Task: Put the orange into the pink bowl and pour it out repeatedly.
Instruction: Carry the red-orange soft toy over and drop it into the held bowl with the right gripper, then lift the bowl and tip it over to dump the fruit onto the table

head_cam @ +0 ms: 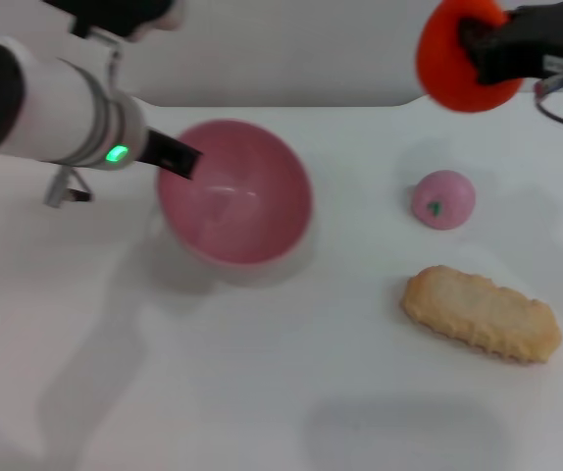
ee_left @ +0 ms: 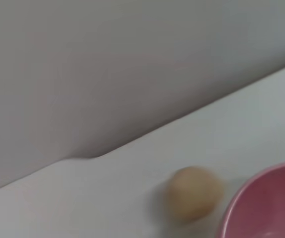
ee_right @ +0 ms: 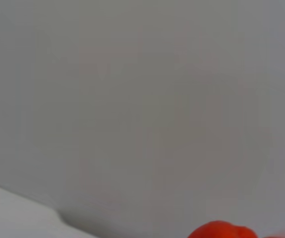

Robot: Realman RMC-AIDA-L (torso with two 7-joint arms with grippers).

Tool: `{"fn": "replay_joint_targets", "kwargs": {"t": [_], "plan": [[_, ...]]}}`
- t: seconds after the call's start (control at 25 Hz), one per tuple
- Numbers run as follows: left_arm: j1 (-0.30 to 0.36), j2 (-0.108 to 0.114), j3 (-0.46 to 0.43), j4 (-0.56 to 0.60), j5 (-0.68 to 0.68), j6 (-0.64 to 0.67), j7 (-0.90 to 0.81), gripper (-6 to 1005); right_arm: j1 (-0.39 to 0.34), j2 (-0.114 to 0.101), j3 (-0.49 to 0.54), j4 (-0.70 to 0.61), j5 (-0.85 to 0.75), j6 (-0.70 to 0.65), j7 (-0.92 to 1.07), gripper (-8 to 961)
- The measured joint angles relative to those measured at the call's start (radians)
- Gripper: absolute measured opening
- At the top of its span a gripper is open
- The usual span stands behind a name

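Observation:
The pink bowl (head_cam: 234,196) is held up at its rim and tilted, its opening facing me, by my left gripper (head_cam: 179,157), which is shut on it. The bowl's rim also shows in the left wrist view (ee_left: 266,208). My right gripper (head_cam: 473,49) is shut on the orange (head_cam: 446,74) and holds it high above the table at the far right, well to the right of the bowl. The top of the orange shows in the right wrist view (ee_right: 221,231).
A small pink round fruit (head_cam: 442,199) lies right of the bowl, with a beige biscuit-like toy (head_cam: 482,314) in front of it. A small beige ball (ee_left: 192,192) lies beside the bowl toward the wall. A grey metal piece (head_cam: 66,188) hangs from my left arm.

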Motion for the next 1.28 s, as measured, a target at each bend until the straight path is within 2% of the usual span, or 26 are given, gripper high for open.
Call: {"fn": "replay_joint_targets", "kwargs": {"t": [0.28, 0.72, 0.96, 1.16, 1.28], "plan": [[-0.053, -0.004, 0.058, -0.057, -0.086, 0.068, 0.003, 42, 0.046, -0.004, -0.098, 0.045, -0.003, -0.012, 0.041, 83], [-0.059, -0.003, 0.063, -0.064, -0.119, 0.103, 0.019, 42, 0.103, -0.008, -0.162, 0.163, 0.046, -0.069, 0.060, 54], [-0.060, -0.004, 0.063, -0.062, -0.119, 0.104, 0.025, 42, 0.120, -0.009, -0.175, 0.183, 0.057, -0.077, 0.060, 134], [-0.060, -0.004, 0.064, -0.061, -0.119, 0.104, 0.025, 42, 0.104, -0.007, -0.162, 0.169, 0.054, -0.087, 0.074, 351], [-0.060, -0.004, 0.105, -0.045, -0.103, 0.117, 0.111, 42, 0.064, -0.006, -0.082, 0.138, 0.022, -0.095, 0.130, 566]]}}
